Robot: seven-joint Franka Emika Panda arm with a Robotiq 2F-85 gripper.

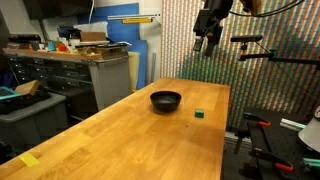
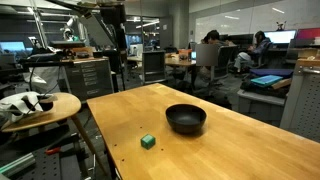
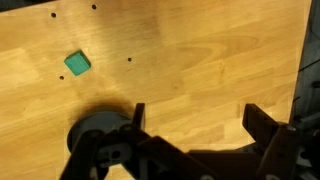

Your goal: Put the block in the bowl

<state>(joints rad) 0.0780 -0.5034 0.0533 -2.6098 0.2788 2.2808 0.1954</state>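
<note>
In an exterior view: pincer (image 1: pixel 207 38) hangs high over the far end of the surface (image 1: pixel 120 140), well clear of everything, nothing in it. Gap btwn fingers too small to read here. Bowl (image 1: pixel 166 100) sits on the wood, block (image 1: pixel 200 114) near it but apart, not touching. Count: 1 bowl, 1 block, 1 pincer.

In an exterior view: bowl (image 2: pixel 186 119) upright and empty, rim dark. Block (image 2: pixel 148 142) on bare surface (image 2: pixel 240 150) near an edge, apart from the bowl. Again 1 of each. Can pick out the pincer here.

Wrist view: block (image 3: pixel 77 64) upper left, flat on the surface (image 3: pixel 200 50), turned a bit vs the frame. Pincer (image 3: pixel 200 125) fingers spread wide and empty, w/ the block off to one side, not btwn them. Dark round shape low left, partly behind the pincer body: maybe the bowl, can't tell.

Handling (my judgement): block prob. light, stiff, not fragile, w/ flat faces good for pinching. Being tiny, it will skid if one finger touches first. Best hold: from above on two opposite side faces, centred, fingers squared to its turn. Bowl looks matte and fairly deep, but the block could still bounce out; release low. Bowl prob. light too and may slide if bumped.
</note>
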